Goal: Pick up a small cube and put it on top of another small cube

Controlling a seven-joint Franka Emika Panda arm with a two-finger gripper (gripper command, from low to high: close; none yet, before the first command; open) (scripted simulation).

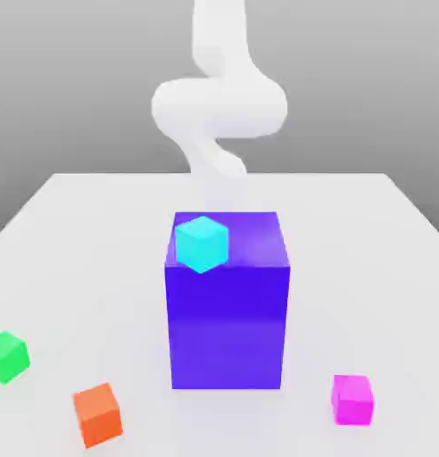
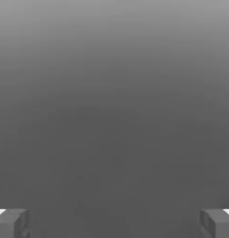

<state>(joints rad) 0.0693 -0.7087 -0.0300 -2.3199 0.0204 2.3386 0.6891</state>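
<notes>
Fingers [image 2: 12, 223] spread wide and empty, the small pink cube [image 1: 352, 399] sits on the surface right of the big blue block [image 1: 227, 299]; seemingly light and rigid, best pinched across opposite flat sides.

Magenta cube [image 1: 352, 399], orange cube [image 1: 98, 414]

I see a big blue-purple block [image 1: 227, 303] standing mid-counter [image 1: 80, 232], a cyan cube [image 1: 202, 243] on its top near one corner, and a green cube [image 1: 8, 356] at the exterior view's left edge.
</notes>
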